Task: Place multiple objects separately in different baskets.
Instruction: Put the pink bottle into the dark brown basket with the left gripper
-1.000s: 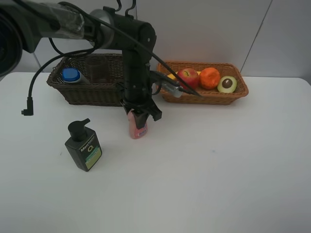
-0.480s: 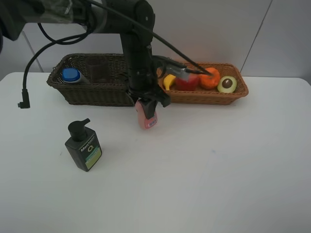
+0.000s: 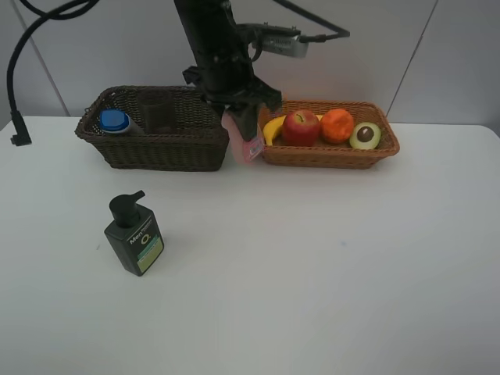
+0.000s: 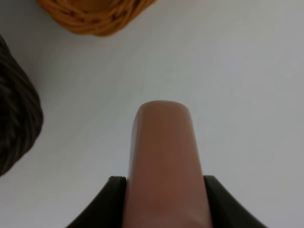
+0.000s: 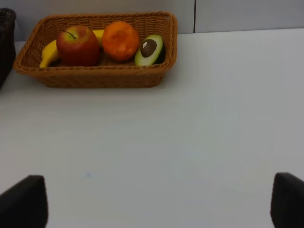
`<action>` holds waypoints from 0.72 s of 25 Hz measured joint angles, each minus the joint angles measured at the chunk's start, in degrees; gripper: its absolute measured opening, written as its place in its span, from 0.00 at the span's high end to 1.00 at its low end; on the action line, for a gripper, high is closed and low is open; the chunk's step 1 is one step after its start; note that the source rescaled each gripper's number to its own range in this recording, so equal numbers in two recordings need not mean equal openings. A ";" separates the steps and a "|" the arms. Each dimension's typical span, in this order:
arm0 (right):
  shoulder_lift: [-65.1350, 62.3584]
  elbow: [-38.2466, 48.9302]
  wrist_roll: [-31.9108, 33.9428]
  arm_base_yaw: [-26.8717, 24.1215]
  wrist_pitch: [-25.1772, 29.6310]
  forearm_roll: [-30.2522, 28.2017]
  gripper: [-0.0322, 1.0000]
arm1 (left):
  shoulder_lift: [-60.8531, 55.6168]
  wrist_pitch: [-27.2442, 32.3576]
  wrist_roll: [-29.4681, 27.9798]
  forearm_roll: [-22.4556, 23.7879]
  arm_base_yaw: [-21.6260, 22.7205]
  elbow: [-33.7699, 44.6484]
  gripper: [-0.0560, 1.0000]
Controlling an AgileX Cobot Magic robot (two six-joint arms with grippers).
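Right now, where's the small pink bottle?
Held in the left gripper, the small pink bottle hangs between the dark brown basket and the orange-tan basket.

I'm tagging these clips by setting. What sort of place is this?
Probably a lab test bench rather than a home: a bare white table against plain grey wall panels, with only staged props on it, a fruit basket, a dark basket and a pump bottle.

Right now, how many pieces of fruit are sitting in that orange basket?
4, all in the light orange basket: the yellow banana at its left end, then the red apple, the orange, and the avocado half at the right end. Smaller ones could be hidden underneath.
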 joint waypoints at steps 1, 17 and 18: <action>0.00 0.00 0.00 0.00 0.00 0.00 0.00 | -0.43 0.00 0.00 0.00 0.32 -0.71 0.53; 0.00 0.00 0.00 0.00 0.00 0.00 0.00 | -1.43 0.08 0.12 11.57 8.77 -3.52 0.53; 0.00 0.00 0.00 0.00 0.00 0.00 0.00 | -1.43 0.08 0.39 13.19 9.07 -3.52 0.53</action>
